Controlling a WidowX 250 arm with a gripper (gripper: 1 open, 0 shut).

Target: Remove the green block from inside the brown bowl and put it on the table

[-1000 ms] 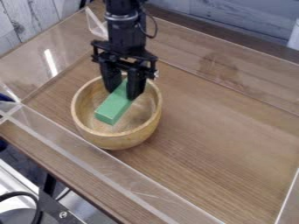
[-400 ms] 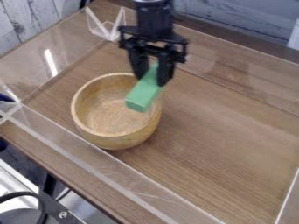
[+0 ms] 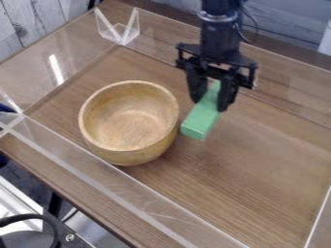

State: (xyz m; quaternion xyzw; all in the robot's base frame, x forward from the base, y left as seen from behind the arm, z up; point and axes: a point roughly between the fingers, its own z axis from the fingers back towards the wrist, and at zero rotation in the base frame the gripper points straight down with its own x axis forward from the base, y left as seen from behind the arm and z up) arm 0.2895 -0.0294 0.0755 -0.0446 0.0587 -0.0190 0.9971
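Fingers of the gripper [image 3: 210, 85] were closed on the green block [image 3: 200, 115], gripping it near its upper end, w/ most of its length projecting below the tips. The block lay outside the brown bowl [image 3: 130, 118], just to one side of the rim, over or against bare tabletop; contact betw. its lower end and the table [image 3: 239, 179] could not be told from this one view. Its long axis ran at a slant, approx. toward the viewer.

Handling (est.): the block was prob. light and stiff, its matte faces giving fair friction, w/ low risk of breakage. Best hold: opp. long sides, nr. the middle, since a grip at one end would let the free end swing or pivot if it caught the wood. The bowl, thick-walled and prob. heavier, needed no handling.

Removal from the bowl appeared done; placement remained. Next move (rec.): lower gently till the block's underside met the table, well clear of the rim, then release w/o dragging. Main hazard: tipping or rolling if let go too high.
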